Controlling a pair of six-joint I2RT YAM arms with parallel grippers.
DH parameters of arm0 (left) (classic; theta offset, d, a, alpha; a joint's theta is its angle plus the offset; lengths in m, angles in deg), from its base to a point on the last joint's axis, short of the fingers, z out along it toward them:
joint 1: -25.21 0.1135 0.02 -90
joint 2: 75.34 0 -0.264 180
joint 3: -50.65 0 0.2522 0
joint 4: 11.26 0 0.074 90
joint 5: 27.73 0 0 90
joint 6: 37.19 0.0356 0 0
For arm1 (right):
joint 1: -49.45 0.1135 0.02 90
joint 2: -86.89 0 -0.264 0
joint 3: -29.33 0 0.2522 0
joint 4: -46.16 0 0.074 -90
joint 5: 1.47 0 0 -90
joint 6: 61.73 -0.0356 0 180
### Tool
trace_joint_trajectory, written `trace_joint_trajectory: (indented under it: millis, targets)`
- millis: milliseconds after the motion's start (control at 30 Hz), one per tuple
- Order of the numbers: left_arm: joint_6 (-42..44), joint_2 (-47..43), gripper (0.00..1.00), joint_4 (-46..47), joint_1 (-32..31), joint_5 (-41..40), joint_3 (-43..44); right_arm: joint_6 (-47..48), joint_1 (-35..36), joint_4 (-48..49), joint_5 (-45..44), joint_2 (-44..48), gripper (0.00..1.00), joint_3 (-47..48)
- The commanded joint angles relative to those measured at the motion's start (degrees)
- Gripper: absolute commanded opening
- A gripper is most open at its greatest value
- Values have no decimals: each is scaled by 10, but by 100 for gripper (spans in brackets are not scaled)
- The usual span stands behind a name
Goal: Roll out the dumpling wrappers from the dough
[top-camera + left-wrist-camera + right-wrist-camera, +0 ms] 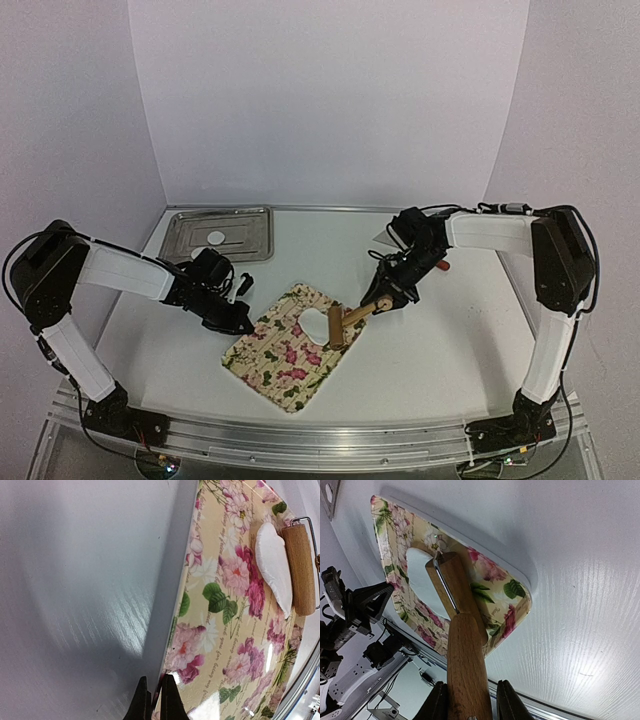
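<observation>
Two dumpling wrappers [216,238], small white discs, lie in the steel tray [185,248] at the far left of the white counter [440,350]. Nearer, the left end effector [238,322] [154,700] sits fully closed, its tips at the left edge of a floral mat [280,362] [220,605]. A flattened white dough sheet [316,325] [274,565] [422,580] lies on the mat, the roller of a wooden rolling pin [352,316] [465,645] resting against its right side. The right end effector [392,296] [467,700] clamps the pin's handle.
</observation>
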Motion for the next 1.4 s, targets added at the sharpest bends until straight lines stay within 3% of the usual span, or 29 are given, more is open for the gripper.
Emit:
trace_joint_trajectory:
  millis: [0,333,667,900,1100,1367]
  targets:
    - [-8,-18,0,-51,20,-51,-18,-23,-12,-136,-332,-78,0,-68]
    - [17,-27,0,-37,17,-22,-24,13,-13,-128,-292,-35,0,-49]
    - [53,-17,0,-23,-16,21,-26,85,12,-104,-54,90,0,12]
    - [62,-7,0,-12,-29,59,-28,67,20,-102,22,161,0,7]
    - [70,13,0,-10,-42,81,-19,68,20,-91,61,125,0,16]
    - [70,17,0,-10,-45,85,-14,78,20,-84,45,28,0,94]
